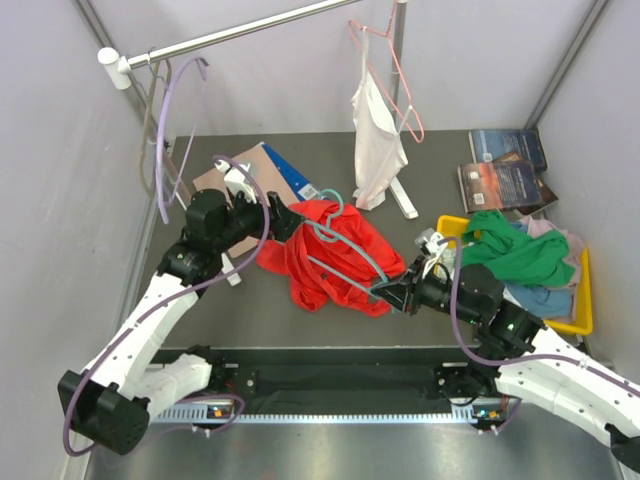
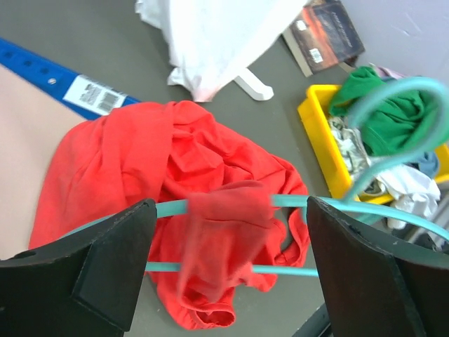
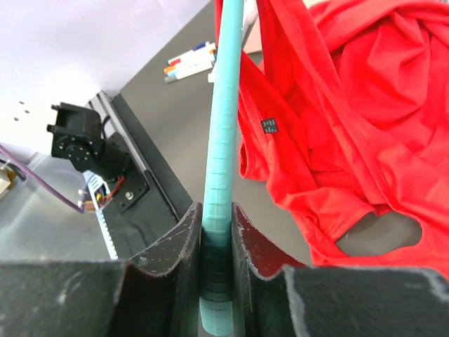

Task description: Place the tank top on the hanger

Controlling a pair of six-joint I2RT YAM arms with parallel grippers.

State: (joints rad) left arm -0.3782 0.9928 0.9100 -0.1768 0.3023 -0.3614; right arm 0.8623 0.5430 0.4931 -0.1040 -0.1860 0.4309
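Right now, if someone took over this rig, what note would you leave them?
Grips: the right tool is shut on one arm of the hanger; the left tool is open, straddling the hanger where a red strap drapes over it.
Things: the tank top lies mostly heaped on the table under the hanger.
Done: one strap seems on.
Left: seat the other shoulder, then lift.

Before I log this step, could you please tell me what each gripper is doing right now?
Left gripper: open.
Right gripper: shut on the hanger.
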